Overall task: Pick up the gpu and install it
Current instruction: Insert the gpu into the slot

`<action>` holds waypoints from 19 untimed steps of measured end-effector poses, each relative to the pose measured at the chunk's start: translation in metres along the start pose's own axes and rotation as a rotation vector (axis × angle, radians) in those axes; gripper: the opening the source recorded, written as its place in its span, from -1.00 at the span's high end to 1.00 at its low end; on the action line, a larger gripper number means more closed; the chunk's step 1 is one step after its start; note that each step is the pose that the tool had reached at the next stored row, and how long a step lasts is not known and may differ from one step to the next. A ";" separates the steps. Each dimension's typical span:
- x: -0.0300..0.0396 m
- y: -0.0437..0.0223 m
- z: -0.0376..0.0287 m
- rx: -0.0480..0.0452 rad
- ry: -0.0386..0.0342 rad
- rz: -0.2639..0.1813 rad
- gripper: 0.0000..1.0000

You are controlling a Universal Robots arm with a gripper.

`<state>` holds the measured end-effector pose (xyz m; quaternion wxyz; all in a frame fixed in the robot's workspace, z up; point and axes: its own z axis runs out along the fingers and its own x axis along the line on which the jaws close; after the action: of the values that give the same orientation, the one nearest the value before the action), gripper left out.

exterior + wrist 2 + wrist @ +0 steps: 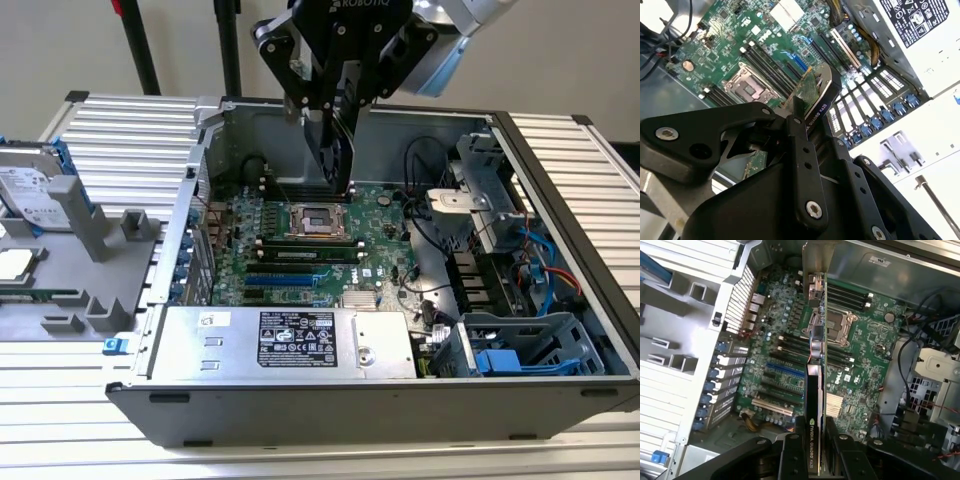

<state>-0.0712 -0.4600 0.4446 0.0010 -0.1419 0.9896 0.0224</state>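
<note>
We see the open computer case [300, 415] lying on its side on the ribbed table [120, 130], with the green motherboard [385, 215] flat inside it. Our gripper [336, 150] hangs over the board, its jaws clenched on the gpu [813, 405]. In the first wrist view the card stands edge-on between the fingers [790, 460], its black cooler to one side. It is raised off the board, beside the square CPU socket [835, 330].
</note>
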 end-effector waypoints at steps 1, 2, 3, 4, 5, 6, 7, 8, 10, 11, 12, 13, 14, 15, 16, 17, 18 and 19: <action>0.0000 0.0000 0.0000 -0.0001 0.0002 -0.005 1.00; 0.0000 0.0000 -0.0001 -0.0001 0.0005 -0.011 1.00; 0.0000 0.0000 -0.0002 -0.0002 0.0007 -0.016 1.00; 0.0000 0.0000 -0.0002 -0.0002 0.0009 -0.021 1.00; 0.0000 0.0000 -0.0003 -0.0003 0.0012 -0.027 1.00; 0.0000 0.0000 -0.0003 -0.0003 0.0014 -0.032 1.00; 0.0000 0.0000 -0.0004 -0.0003 0.0017 -0.038 1.00; 0.0000 0.0000 -0.0004 -0.0004 0.0019 -0.043 1.00; 0.0000 0.0000 -0.0005 -0.0005 0.0024 -0.054 1.00; 0.0000 0.0000 -0.0006 -0.0006 0.0026 -0.060 1.00; 0.0000 0.0000 -0.0006 -0.0006 0.0028 -0.065 1.00; 0.0000 0.0000 -0.0007 -0.0006 0.0031 -0.070 1.00; 0.0000 0.0000 -0.0007 -0.0007 0.0033 -0.075 1.00; 0.0000 0.0000 -0.0008 -0.0007 0.0035 -0.081 1.00; 0.0000 0.0000 -0.0008 -0.0008 0.0038 -0.086 1.00; 0.0000 0.0000 -0.0009 -0.0008 0.0040 -0.091 1.00; 0.0000 0.0000 -0.0010 -0.0008 0.0042 -0.096 1.00; 0.0000 0.0000 -0.0010 -0.0008 0.0045 -0.102 1.00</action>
<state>-0.0712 -0.4600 0.4456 -0.0001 -0.1921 0.9811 0.0224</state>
